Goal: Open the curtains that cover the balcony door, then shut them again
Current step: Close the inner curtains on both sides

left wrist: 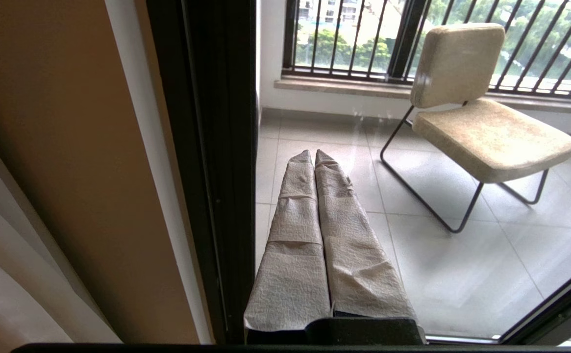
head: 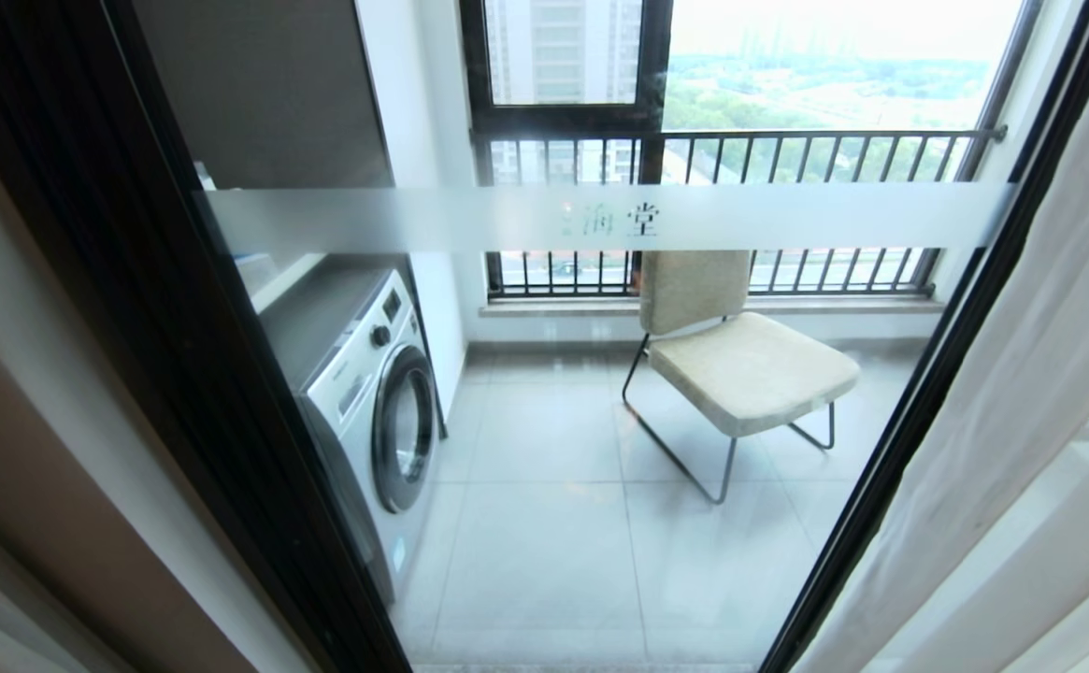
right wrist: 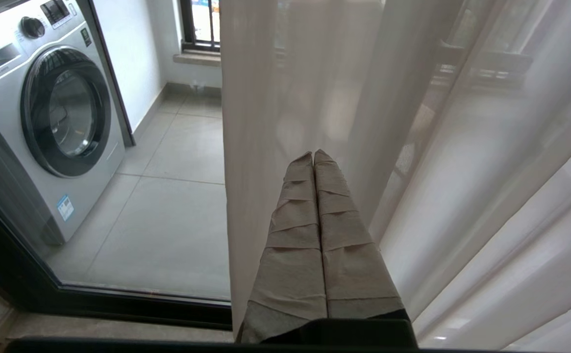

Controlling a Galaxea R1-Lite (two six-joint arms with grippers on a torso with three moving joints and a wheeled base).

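Two hands point at the door (head: 600,220), each with its wrapped fingers pressed together and nothing between them: the left hand (left wrist: 313,153) faces bare glass just beside the black frame (left wrist: 207,171), the right hand (right wrist: 313,153) faces the sheer curtain (right wrist: 412,147). Curtains are drawn to both sides with the middle pane uncovered, so I judge closing comes next; the sheer layer hangs in long vertical folds directly ahead of the right hand, its free edge toward the washer (right wrist: 45,113), making that arm much the nearer for the pull across
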